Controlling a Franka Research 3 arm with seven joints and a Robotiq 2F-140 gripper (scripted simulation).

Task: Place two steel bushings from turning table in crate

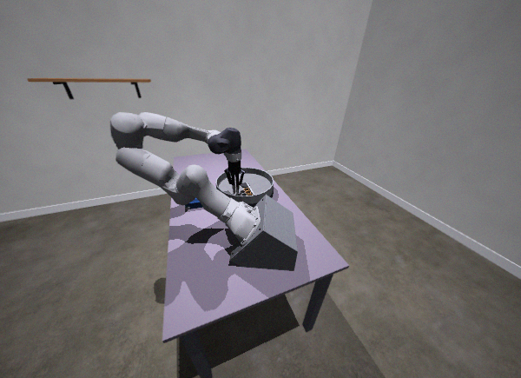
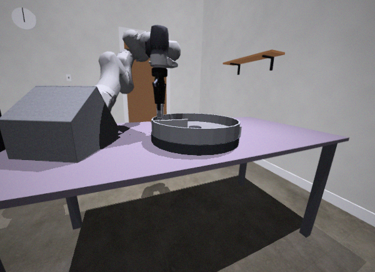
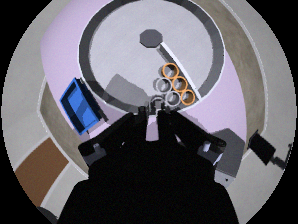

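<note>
The grey turning table point(image 1: 260, 199) point(image 2: 194, 136) point(image 3: 112, 50) holds several bushings beside its divider point(image 3: 182, 73). Two steel bushings point(image 3: 155, 85) point(image 3: 173, 91) stand clear of the fingers in the wrist view; a third steel ring point(image 3: 158, 98) lies right at the fingertips and is partly hidden. Three orange bushings point(image 3: 170, 63) point(image 3: 179, 76) point(image 3: 194, 97) stand against the divider. My gripper point(image 1: 235, 191) point(image 2: 160, 116) point(image 3: 152, 106) points down inside the near rim, its fingers a narrow gap apart; no bushing shows held. The blue crate point(image 1: 194, 203) point(image 3: 79, 105) stands beside the turning table; no bushing is visible in it.
The turning table's raised rim point(image 3: 221, 45) surrounds the fingertips, and a dark hub point(image 3: 151, 38) stands at its centre. The grey wedge-shaped arm base point(image 1: 278, 239) point(image 2: 40, 141) stands on the lilac table point(image 1: 269, 282) point(image 2: 131, 166) near the turning table.
</note>
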